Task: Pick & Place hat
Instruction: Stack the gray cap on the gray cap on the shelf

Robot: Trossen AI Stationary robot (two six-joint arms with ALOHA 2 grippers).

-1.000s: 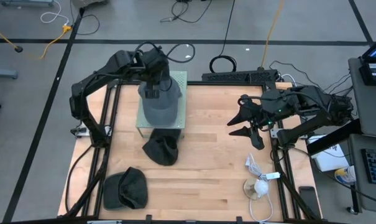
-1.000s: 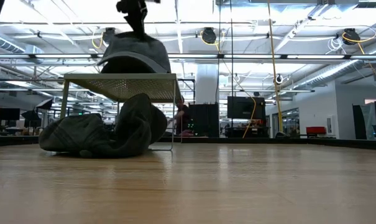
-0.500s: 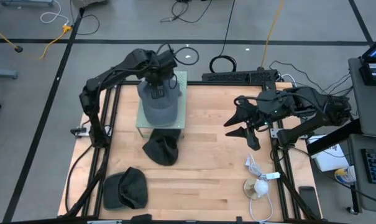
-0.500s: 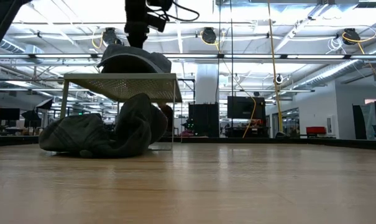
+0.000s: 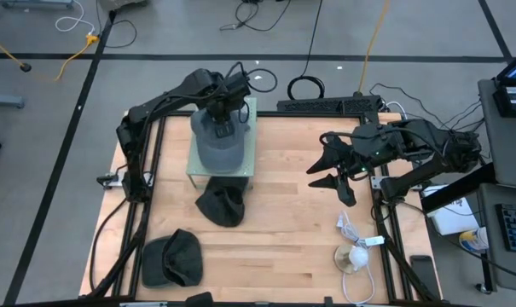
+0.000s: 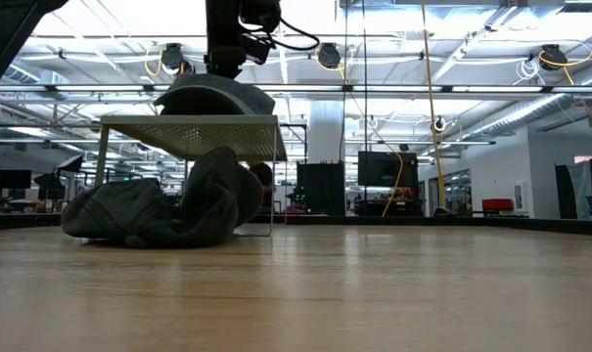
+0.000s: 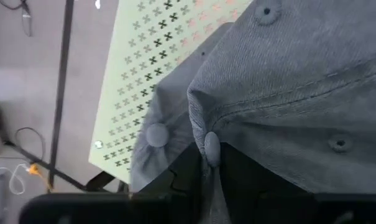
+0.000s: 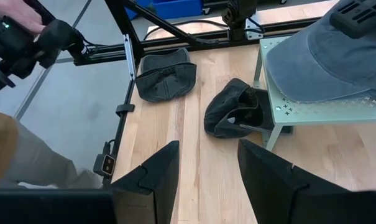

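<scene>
Wooden table (image 5: 283, 213) beneath warehouse lights (image 6: 327, 55)

On my wooden counter (image 5: 283, 222), I see a white cable bundle (image 5: 357, 247) near its right edge and, off it, a black keyboard (image 5: 326, 105) just beyond its far edge.

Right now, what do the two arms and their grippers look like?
Both arms are dark, nearly black, built of slim jointed links. The left gripper has dark cables looping above its wrist. The right gripper ends in two long pointed black fingers, flat and matte up close. No markings are legible.
</scene>
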